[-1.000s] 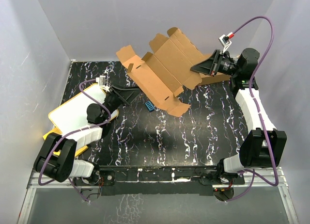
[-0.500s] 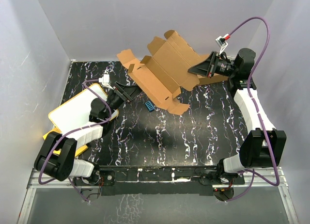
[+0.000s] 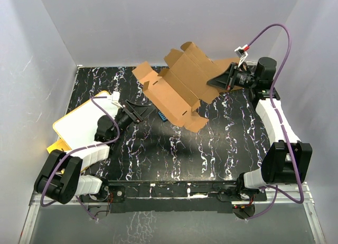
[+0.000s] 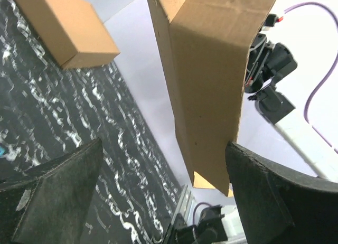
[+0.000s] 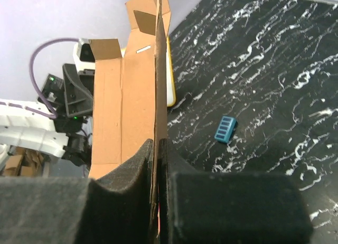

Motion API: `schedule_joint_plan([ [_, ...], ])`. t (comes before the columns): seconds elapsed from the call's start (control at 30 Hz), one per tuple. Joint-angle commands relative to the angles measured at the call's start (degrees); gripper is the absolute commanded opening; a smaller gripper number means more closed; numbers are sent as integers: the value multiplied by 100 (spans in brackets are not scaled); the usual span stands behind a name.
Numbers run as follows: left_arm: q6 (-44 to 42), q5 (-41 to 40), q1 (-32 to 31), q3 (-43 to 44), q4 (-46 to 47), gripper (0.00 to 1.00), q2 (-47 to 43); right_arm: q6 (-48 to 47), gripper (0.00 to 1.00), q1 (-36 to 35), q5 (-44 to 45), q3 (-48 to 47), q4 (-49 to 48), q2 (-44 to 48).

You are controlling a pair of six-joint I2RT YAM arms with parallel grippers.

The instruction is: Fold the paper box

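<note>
Marbled table's (image 3: pixel 174 149) far edge: right gripper's (image 3: pixel 211 80) thin edge-pinch on the dangling paper box (image 3: pixel 177 83) may slip, while left gripper (image 3: pixel 145 112) gapes empty.

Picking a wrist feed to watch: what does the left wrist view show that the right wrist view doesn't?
Left wrist only: the open left gripper, the ready-made box on the table, and the right arm. Right wrist only: the right gripper shut on the sheet, the yellow rim of the board, and the left arm. Both: the sheet and the table.
</note>
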State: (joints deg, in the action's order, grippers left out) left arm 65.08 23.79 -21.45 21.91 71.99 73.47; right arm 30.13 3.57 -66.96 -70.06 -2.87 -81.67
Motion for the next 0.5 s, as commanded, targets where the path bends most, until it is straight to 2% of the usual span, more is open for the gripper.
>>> schedule_joint_plan([
  [0.0,-471,352,53,-171,-560,97,-184,-1351,8,29,-84,276,462,244],
  [0.13,-1021,508,53,-292,-1365,96,-170,-2785,8,25,6,573,1532,221],
  [0.27,-1769,424,53,-177,-2750,93,-309,-4178,8,20,285,874,2348,224],
  [0.37,-2373,188,50,-13,-3832,91,-490,-4810,8,19,357,1104,2600,160],
  [0.47,-2797,-37,53,165,-4508,90,-667,-5134,8,19,317,1257,2663,56],
])
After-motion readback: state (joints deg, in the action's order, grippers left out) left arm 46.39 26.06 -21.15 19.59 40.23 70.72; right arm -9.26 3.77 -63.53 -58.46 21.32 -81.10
